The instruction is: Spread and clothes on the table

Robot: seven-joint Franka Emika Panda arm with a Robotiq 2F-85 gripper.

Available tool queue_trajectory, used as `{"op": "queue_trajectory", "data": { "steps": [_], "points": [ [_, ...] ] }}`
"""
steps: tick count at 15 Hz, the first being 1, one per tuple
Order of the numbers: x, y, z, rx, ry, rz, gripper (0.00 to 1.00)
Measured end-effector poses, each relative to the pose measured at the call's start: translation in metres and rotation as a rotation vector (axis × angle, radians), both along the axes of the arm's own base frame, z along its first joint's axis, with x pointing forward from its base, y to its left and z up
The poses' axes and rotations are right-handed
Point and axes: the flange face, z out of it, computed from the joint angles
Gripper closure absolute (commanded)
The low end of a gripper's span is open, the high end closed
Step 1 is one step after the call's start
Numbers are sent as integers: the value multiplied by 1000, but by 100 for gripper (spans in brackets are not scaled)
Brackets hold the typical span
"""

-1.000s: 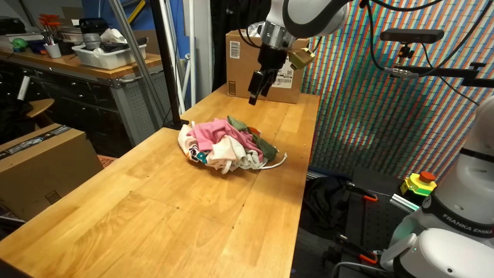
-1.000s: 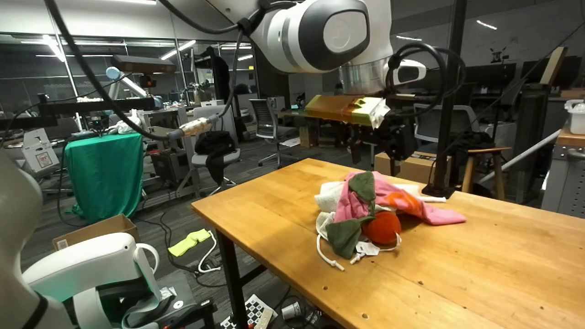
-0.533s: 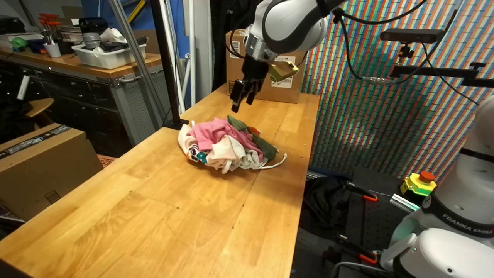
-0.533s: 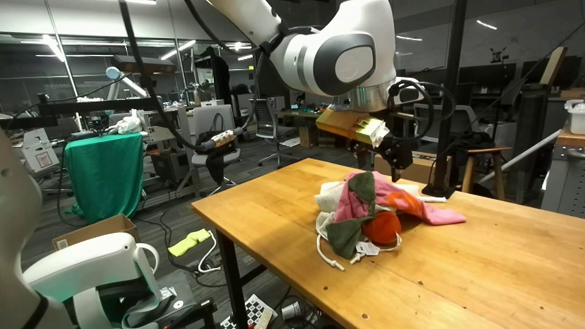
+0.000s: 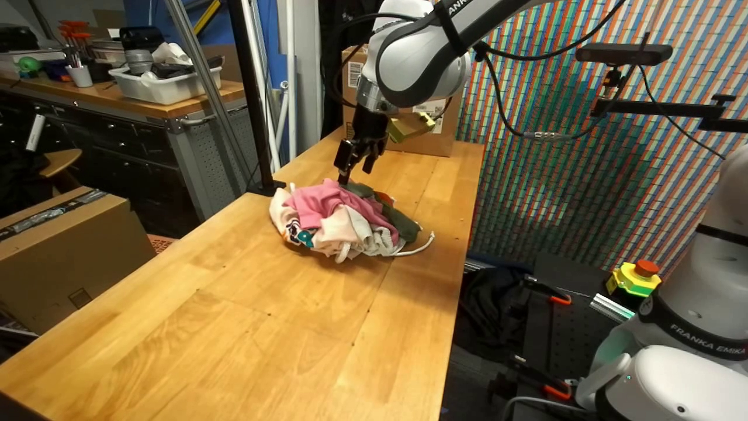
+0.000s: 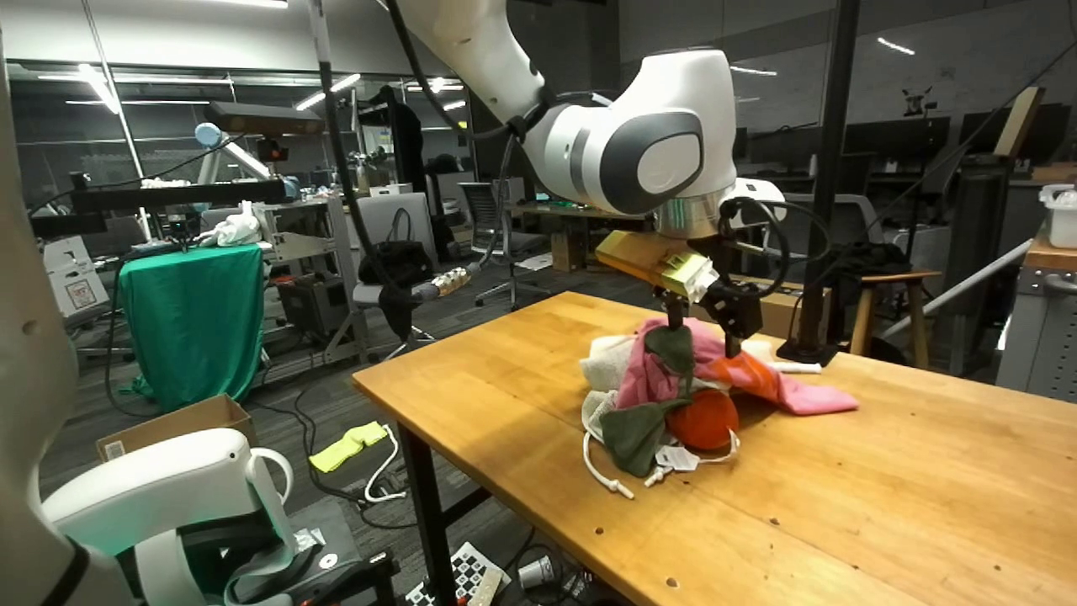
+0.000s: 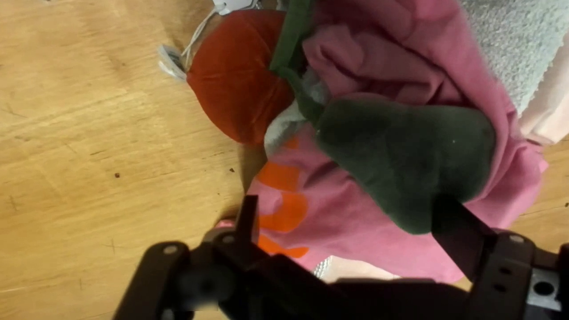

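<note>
**Gripper [image 7: 346, 203] over crumpled clothes [image 5: 345, 221], jaws wide**

Clothes lie in one heap on the table [image 5: 234, 333]. Landmark: pink garment [image 7: 351, 235]. Peach garment [image 5: 334, 229] is bunched against it; mint-white garment [image 7: 511, 42] touches its edge. Green leaf-shaped piece [image 7: 400, 151] lies on top of it, orange-red rounded piece [image 7: 238, 80] just beside it. White cord [image 5: 412, 252] trails onto the table, away from it. Cardboard box [image 5: 421, 145] stands on the same table, well apart from it. Gripper points down at the pink garment: jaws far apart, gripping nothing, one over its fabric, the other at the green leaf-shaped piece. Cannot tell whether they touch cloth.
</note>
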Motion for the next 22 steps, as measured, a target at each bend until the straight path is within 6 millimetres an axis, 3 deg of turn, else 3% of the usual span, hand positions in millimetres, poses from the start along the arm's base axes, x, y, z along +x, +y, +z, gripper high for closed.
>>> {"op": "queue_trajectory", "data": {
  "steps": [7,15,22],
  "points": [
    [8,-1,-7,12,11,-52,0],
    [7,0,-6,53,109,-159,0],
    [3,4,-17,103,171,-194,0]
  ]
}}
